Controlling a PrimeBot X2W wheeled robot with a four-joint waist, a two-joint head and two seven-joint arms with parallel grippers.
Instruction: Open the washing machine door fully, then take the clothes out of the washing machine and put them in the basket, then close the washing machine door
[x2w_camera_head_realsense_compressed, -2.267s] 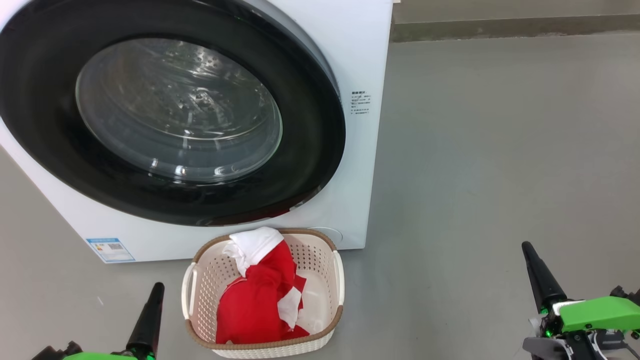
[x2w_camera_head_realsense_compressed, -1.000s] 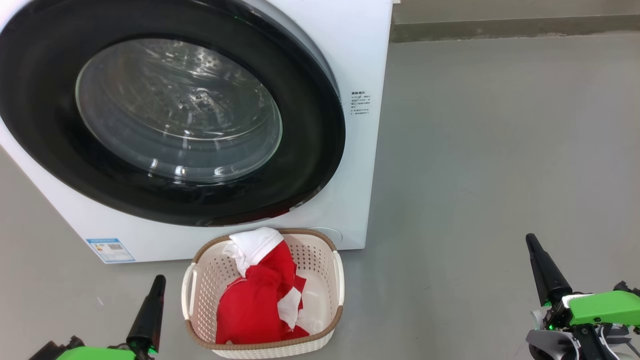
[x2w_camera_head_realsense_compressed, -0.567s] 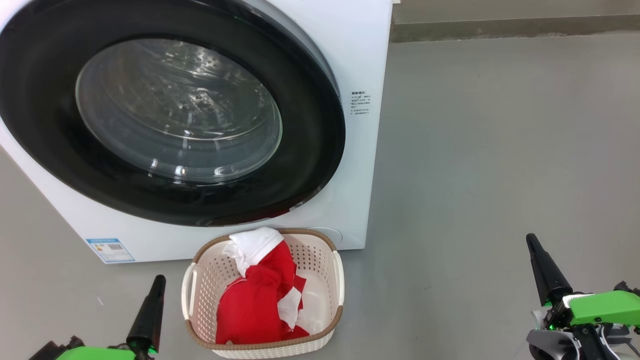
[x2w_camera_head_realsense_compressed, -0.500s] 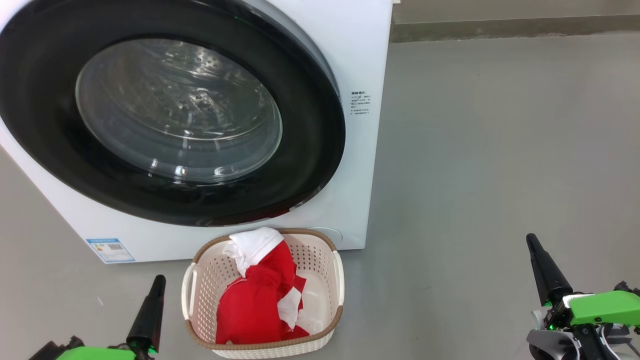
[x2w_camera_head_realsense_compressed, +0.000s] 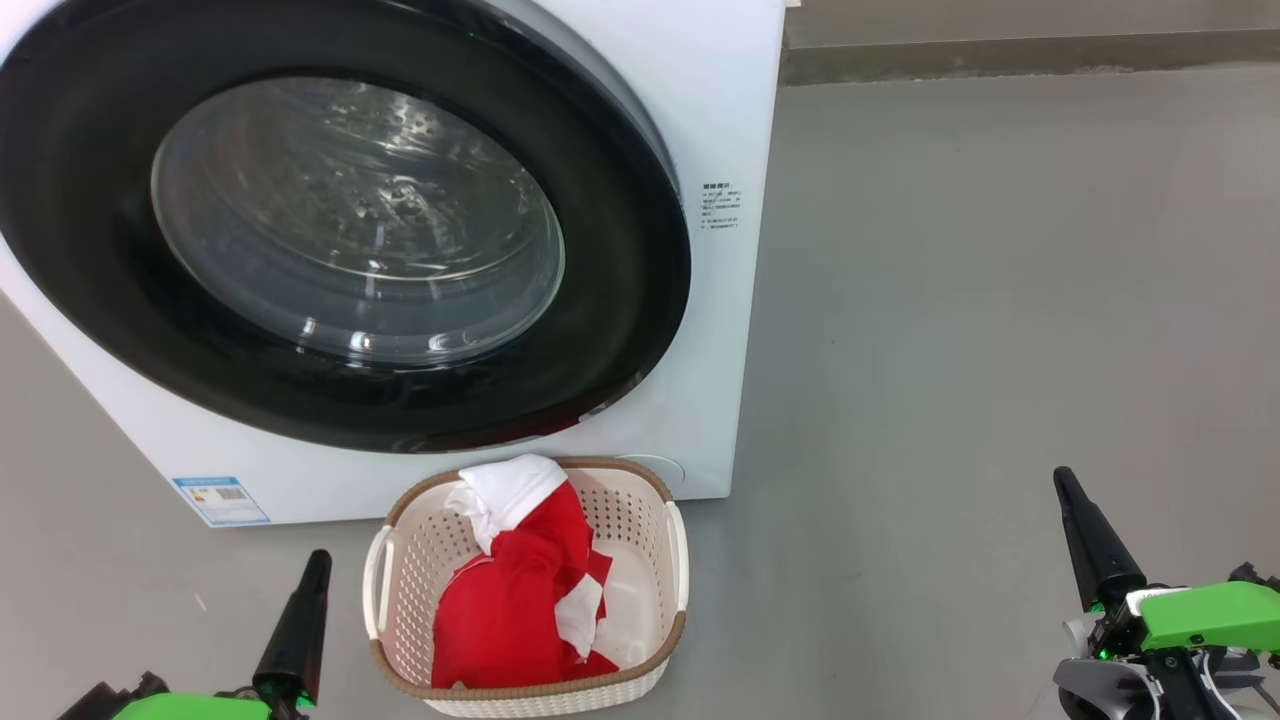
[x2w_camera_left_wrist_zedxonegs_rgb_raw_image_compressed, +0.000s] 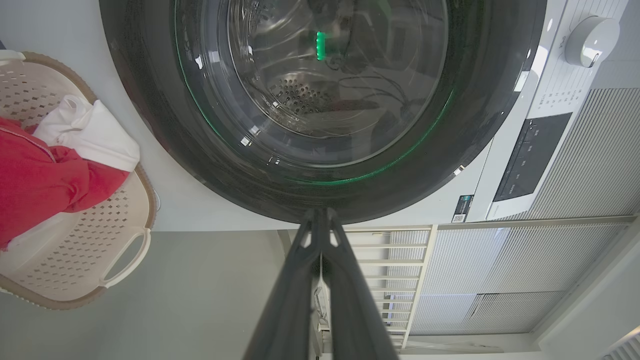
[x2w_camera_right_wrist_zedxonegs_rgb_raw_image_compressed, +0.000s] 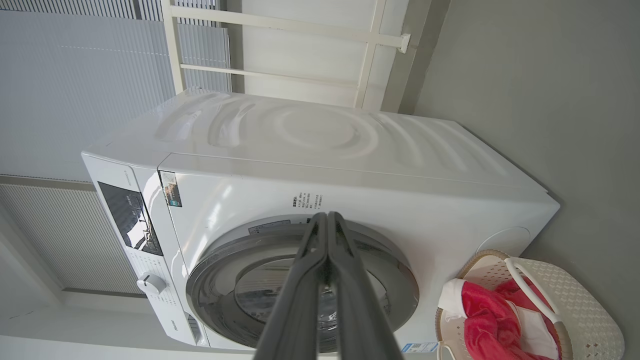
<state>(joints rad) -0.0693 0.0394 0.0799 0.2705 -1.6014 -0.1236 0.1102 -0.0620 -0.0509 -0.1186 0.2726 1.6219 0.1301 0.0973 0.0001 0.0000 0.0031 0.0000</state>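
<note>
Head view: we see the washing machine door (x2w_camera_head_realsense_compressed: 340, 230) lying flat against the front of the washing machine (x2w_camera_head_realsense_compressed: 725, 90). Its black rim is closed over the opening, and bare steel drum shows through the glass with no garment visible inside. The clothes (x2w_camera_head_realsense_compressed: 510, 600), red with white panels, sit heaped in the basket (x2w_camera_head_realsense_compressed: 645, 545), which stands on the floor (x2w_camera_head_realsense_compressed: 950, 300) just in front of the machine's lower edge. A white piece rides up over the basket's far rim. The left gripper (x2w_camera_head_realsense_compressed: 317, 565) hangs low just beside the basket's left handle, fingers pressed together on nothing. The right gripper (x2w_camera_head_realsense_compressed: 1064, 485) is well apart at the lower right, likewise clenched and empty. We judge the task essentially complete, so the hazards are residual. We cannot tell from these views whether the latch has caught, and a door merely pushed to could drift open. The white piece on the rim could slide to the floor if the light basket is nudged. The left fingers are near enough that a careless sweep of that arm would do it.
</note>
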